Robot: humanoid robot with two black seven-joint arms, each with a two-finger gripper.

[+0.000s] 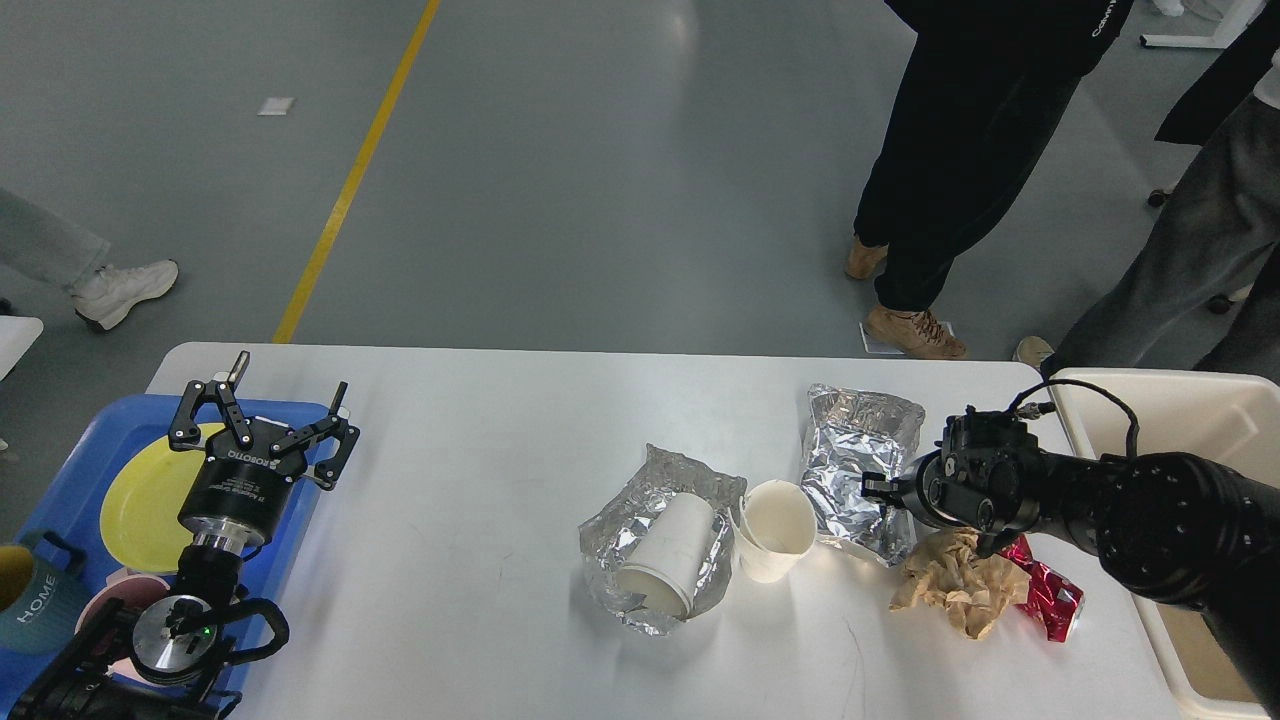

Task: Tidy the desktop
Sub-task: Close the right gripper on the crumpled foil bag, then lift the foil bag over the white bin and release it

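The right gripper [874, 488] sits in view over the foil pouch [860, 468], its fingers closed, but it's seen dark & nearly end-on, so I cannot tell whether they touch the foil. The desktop [480, 440] fills the lower frame, its near edge cut off at the bottom. The left gripper [262, 408] hovers over the blue tray [75, 455] at the desktop's left end, fingers spread wide, holding nothing; the arm below it hides part of the yellow plate [140, 500] & most of a pink cup [112, 592]. A dark mug [30, 600] marked HOME is cut by the left edge. Mid-desktop, a paper cup [668, 552] lies on its side in crumpled foil [640, 520], w/ an upright paper cup [775, 530] just beside it. A brown paper wad [955, 582] partly covers a red wrapper [1052, 596]; wrapper text too small to read. The cream bin [1150, 400] at right is mostly hidden by the right arm. People beyond the desktop show legs only.
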